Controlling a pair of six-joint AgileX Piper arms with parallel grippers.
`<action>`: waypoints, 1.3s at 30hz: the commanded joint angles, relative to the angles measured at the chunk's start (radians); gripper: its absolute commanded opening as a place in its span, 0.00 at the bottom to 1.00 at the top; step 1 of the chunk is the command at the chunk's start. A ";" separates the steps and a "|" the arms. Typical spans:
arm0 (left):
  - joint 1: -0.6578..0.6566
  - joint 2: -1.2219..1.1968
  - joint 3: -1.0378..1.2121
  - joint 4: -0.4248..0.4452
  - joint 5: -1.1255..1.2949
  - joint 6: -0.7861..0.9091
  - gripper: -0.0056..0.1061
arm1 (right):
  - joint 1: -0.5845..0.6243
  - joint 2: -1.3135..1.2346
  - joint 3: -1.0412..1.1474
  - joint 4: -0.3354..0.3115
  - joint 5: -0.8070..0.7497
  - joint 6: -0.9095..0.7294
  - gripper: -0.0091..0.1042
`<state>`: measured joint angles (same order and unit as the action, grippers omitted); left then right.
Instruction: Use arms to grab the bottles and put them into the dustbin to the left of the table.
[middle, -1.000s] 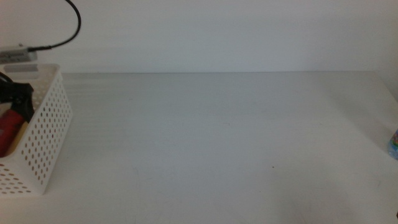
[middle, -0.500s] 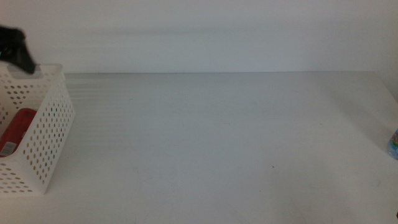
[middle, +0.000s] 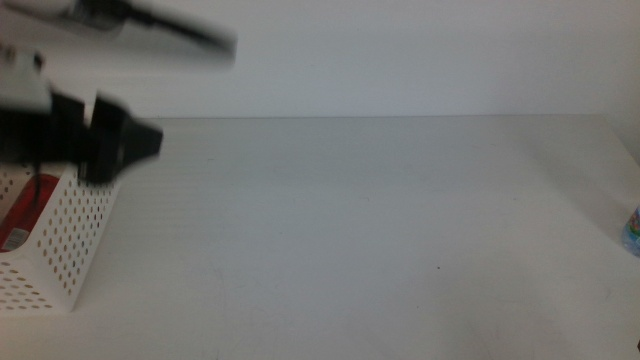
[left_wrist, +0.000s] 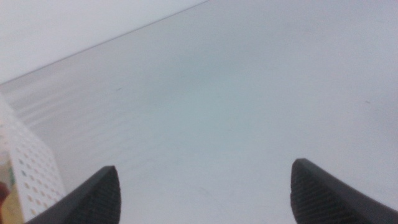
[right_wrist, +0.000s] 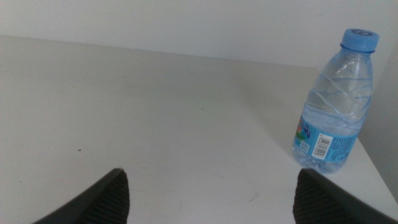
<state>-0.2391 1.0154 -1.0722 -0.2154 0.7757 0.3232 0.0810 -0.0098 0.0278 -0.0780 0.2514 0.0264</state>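
One red can (middle: 20, 212) is seen inside the perforated dustbin (middle: 70, 240). Left gripper (left_wrist: 205, 190) is held high just right of the dustbin, jaws wide, empty. Blue-capped bottle (right_wrist: 336, 102) is left upright at table's (middle: 360, 230) right edge, ahead of the spread, empty right gripper (right_wrist: 211, 196).

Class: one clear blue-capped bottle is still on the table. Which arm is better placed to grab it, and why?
The right. Its open tool faces the upright bottle at the table's right edge, while the left tool is empty just right of the dustbin on the far side.
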 joint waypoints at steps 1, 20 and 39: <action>-0.045 -0.100 0.081 -0.020 -0.130 -0.007 0.86 | -0.005 -0.027 -0.008 -0.006 -0.073 -0.013 0.76; -0.101 -0.443 0.457 -0.029 -0.237 -0.057 0.86 | -0.005 -0.027 -0.008 -0.006 -0.073 -0.013 0.76; -0.289 -0.510 0.563 0.199 -0.248 -0.354 0.86 | -0.005 -0.027 -0.008 -0.006 -0.073 -0.013 0.76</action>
<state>-0.5162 0.5027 -0.4820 -0.0205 0.6041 -0.0108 0.0810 -0.0098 0.0278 -0.0780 0.2514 0.0264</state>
